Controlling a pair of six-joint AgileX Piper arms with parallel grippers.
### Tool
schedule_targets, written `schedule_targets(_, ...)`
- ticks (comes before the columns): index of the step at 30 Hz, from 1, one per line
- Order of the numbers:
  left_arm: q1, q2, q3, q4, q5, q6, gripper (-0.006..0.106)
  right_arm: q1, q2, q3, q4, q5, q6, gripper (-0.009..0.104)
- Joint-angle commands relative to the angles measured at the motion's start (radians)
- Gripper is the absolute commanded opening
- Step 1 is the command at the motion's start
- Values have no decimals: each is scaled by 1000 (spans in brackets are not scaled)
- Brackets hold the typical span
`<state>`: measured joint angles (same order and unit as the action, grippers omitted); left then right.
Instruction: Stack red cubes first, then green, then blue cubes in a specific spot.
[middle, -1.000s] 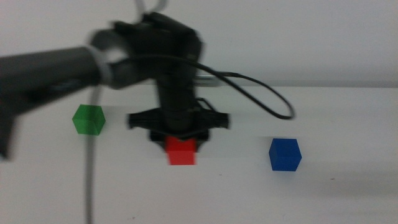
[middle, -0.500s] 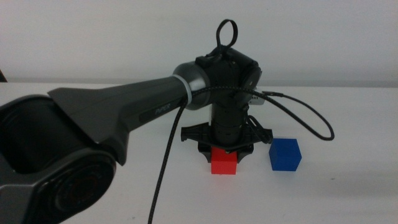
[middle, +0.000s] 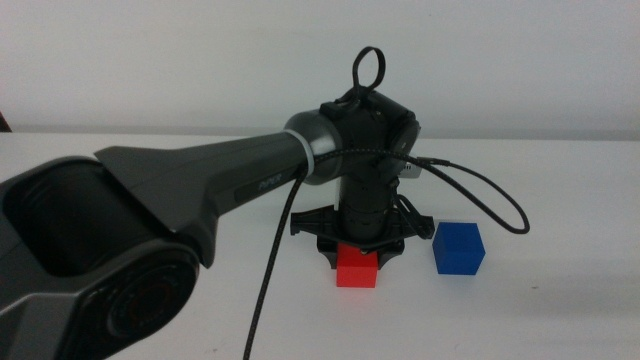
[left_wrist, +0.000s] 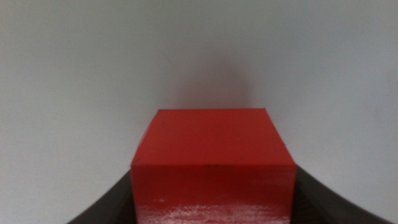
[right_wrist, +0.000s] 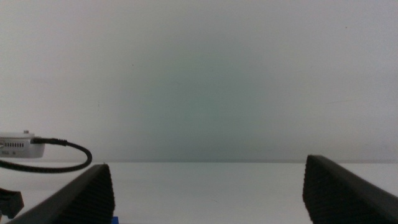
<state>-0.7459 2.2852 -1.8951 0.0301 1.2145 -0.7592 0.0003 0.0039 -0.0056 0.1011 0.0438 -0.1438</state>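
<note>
Left gripper (middle: 358, 262) stands straight down over the table (middle: 560, 310), its two dark jaws clamped on the red cube (middle: 357, 270), which fills the lower middle of the left wrist view (left_wrist: 211, 165) with a jaw pressed to each side. In the middle view the red cube sits at about six o'clock from the gripper body, its upper part hidden between the jaws and its lower part showing below them. Whether its base already rests on the table or hangs just above cannot be told.

Judging by the task, the step in hand is setting the red cube down as the base of the stack. To do it well, the left gripper should lower until the cube bears flat, part its jaws evenly so neither drags the cube aside, and lift straight up. A square, level base matters, since two more cubes must balance on it.

Outward from the red cube, the blue cube (middle: 459, 249) lies near at about three o'clock, apart from it; a careless retreat toward that side could knock it. No green cube shows in the middle view; the arm may hide it.

Right gripper (right_wrist: 208, 196) waits with its jaws apart, holding nothing, out of the middle view.
</note>
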Motion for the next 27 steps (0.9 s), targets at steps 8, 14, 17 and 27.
schedule_targets(8,-2,0,-8,4,-31,-5,-2,-9,-40,43,-6,-8,-10,81)
schedule_targets(14,-2,11,-4,7,-53,-1,-2,-9,-40,43,-6,-8,-10,81)
schedule_targets(17,-2,25,-4,2,-53,7,-2,-9,-40,43,-6,-8,-10,81)
schedule_targets(27,-2,40,-4,4,-35,26,12,-9,-40,43,-6,-8,-10,81)
